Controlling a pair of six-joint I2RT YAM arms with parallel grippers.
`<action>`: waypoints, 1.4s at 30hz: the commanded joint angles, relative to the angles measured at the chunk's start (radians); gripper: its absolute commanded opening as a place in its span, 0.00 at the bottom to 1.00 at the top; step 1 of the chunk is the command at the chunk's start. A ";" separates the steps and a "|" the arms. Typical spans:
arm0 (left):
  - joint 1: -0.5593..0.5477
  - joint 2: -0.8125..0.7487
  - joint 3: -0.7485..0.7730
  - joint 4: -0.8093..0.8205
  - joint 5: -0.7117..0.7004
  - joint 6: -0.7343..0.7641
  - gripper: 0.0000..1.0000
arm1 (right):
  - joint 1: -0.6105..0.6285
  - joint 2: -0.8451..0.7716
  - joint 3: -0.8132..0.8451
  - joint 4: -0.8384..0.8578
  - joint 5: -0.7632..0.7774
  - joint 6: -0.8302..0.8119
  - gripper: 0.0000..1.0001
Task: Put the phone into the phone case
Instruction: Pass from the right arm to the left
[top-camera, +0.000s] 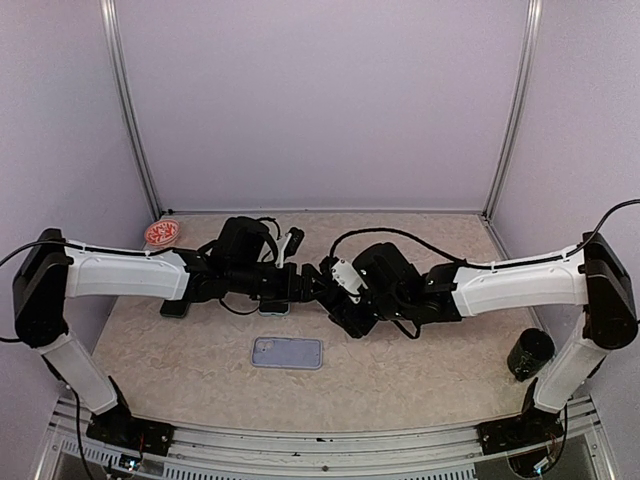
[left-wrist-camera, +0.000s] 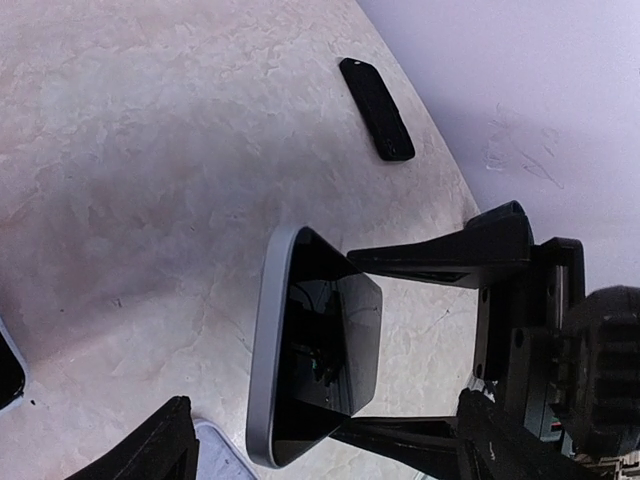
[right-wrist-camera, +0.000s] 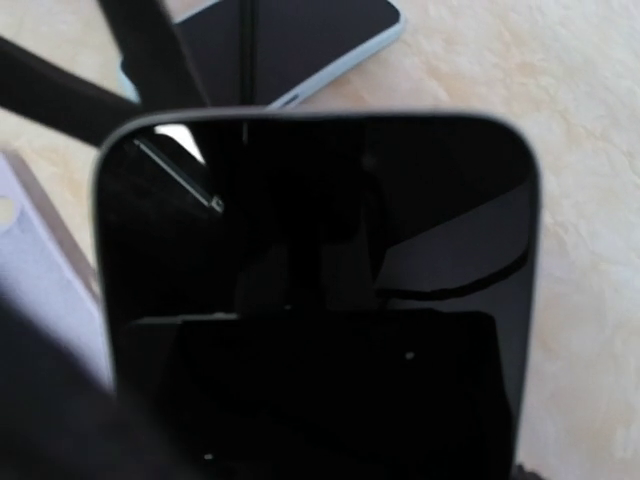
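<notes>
The phone (left-wrist-camera: 315, 350), with a grey rim and a black screen, hangs on edge above the table between both grippers. My right gripper (top-camera: 335, 287) is shut on it. In the right wrist view the phone's screen (right-wrist-camera: 320, 250) fills the frame and hides those fingers. My left gripper (left-wrist-camera: 350, 345) is open and straddles the phone's other end, with one finger (left-wrist-camera: 440, 262) above and one below, close to the edges. The lavender phone case (top-camera: 286, 352) lies flat on the table in front of the grippers. A corner of the case (left-wrist-camera: 215, 455) shows in the left wrist view.
A second phone with a pale rim (right-wrist-camera: 290, 40) lies on the table under the grippers. A flat black object (left-wrist-camera: 377, 108) lies near the wall. A red and white disc (top-camera: 162, 234) sits at the back left. A black cup (top-camera: 529, 353) stands at the right.
</notes>
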 joint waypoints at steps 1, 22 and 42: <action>-0.005 0.013 0.019 0.051 0.045 -0.006 0.85 | 0.019 -0.057 -0.015 0.100 0.023 -0.017 0.70; -0.008 0.035 0.029 0.084 0.093 -0.024 0.17 | 0.053 -0.101 -0.062 0.180 0.012 -0.067 0.70; 0.019 -0.254 -0.219 0.344 0.022 0.020 0.00 | -0.183 -0.374 -0.315 0.386 -0.424 0.280 0.99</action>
